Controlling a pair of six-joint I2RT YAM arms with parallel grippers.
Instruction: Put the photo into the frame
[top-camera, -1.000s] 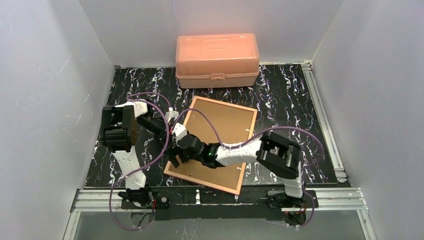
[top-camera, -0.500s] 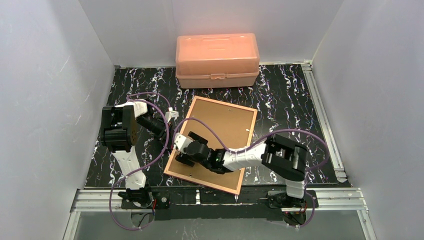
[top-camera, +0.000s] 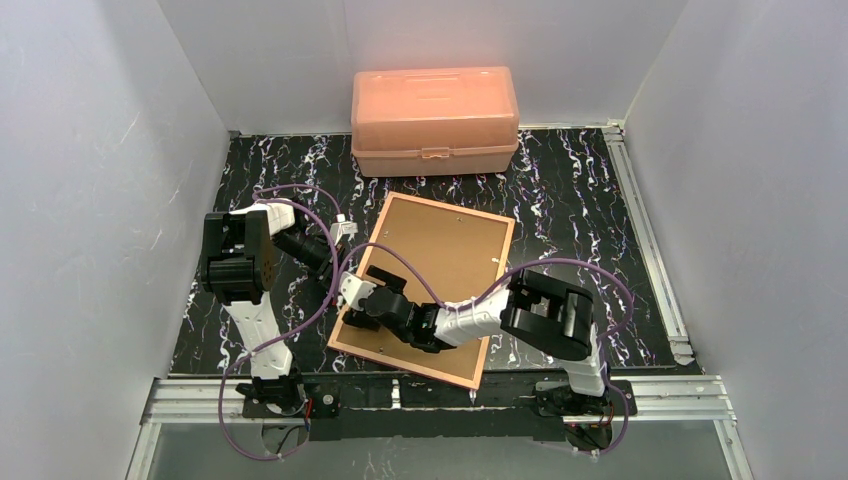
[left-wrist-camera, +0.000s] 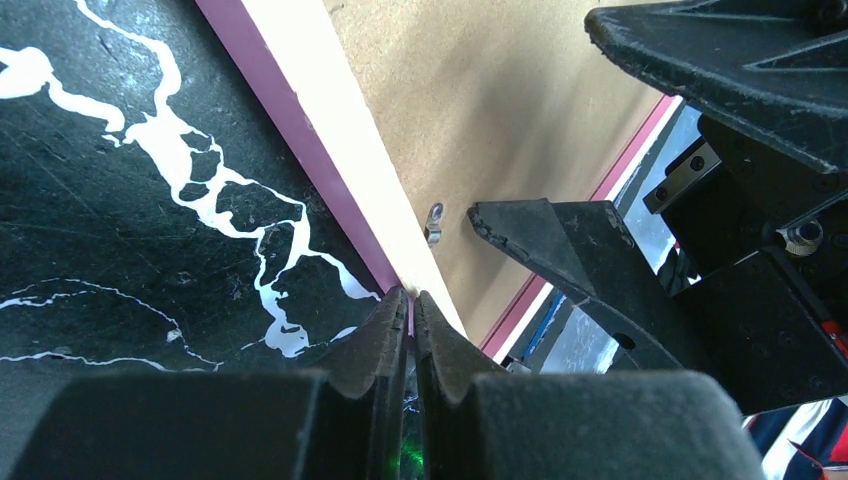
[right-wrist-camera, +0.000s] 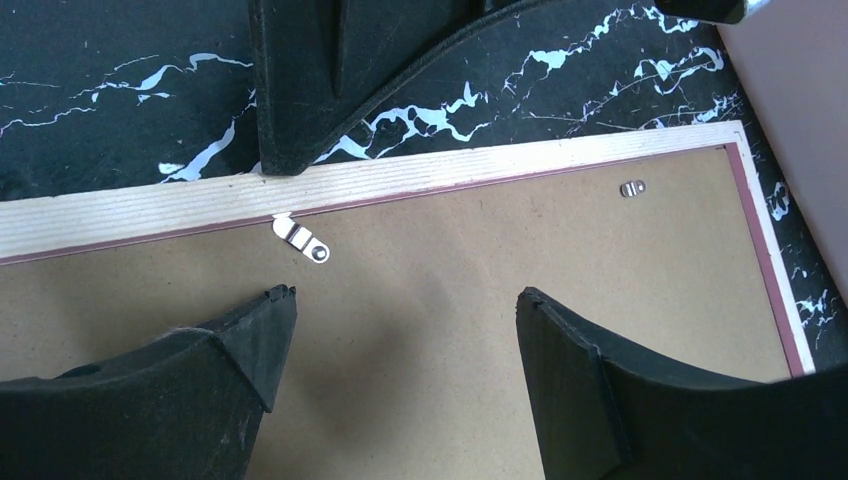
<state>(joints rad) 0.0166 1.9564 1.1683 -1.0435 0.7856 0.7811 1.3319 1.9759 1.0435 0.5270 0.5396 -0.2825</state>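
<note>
Frame (top-camera: 452, 207) lies back-up in the middle of the worktop (top-camera: 570, 190), backing board (right-wrist-camera: 480, 230) in. Your right end effector (right-wrist-camera: 400, 295), spread wide, has slid down the left border to a metal clip (right-wrist-camera: 301, 239), so probably you turn clips now. Your left end effector (left-wrist-camera: 408, 298), pressed together, touches that border.

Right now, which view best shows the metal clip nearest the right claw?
Right wrist: the clip lies sharp and whole on the back of the frame. Left wrist catches it small and oblique. Top external: too small to tell.
</note>
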